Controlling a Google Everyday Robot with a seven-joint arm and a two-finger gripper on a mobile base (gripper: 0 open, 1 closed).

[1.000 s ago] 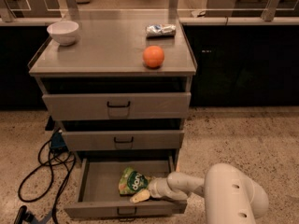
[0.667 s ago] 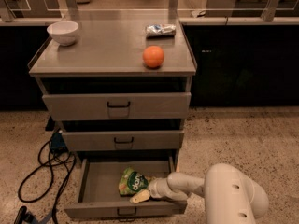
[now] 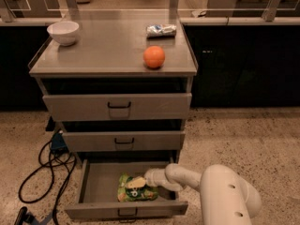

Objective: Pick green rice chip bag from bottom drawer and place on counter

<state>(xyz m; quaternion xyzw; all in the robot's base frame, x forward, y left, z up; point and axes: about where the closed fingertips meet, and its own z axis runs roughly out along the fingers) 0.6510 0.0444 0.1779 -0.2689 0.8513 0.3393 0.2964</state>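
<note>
low in the grey cabinet (image 3: 189, 86), bottom drawer (image 3: 99, 185) stands open; green rice chip bag (image 3: 138, 194) lies right of centre, long axis left-right, gripper (image 3: 135, 182) reaching in from the right over its far edge, whether clamped i cannot tell

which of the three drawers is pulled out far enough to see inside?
The bottom drawer: its floor shows, with the gripper at the green rice chip bag inside. The top drawer and middle drawer show only their fronts.

White arm (image 3: 225, 193) low at right, forearm stretched leftward, pincer (image 3: 137, 182) at its tip, bottom centre.
</note>
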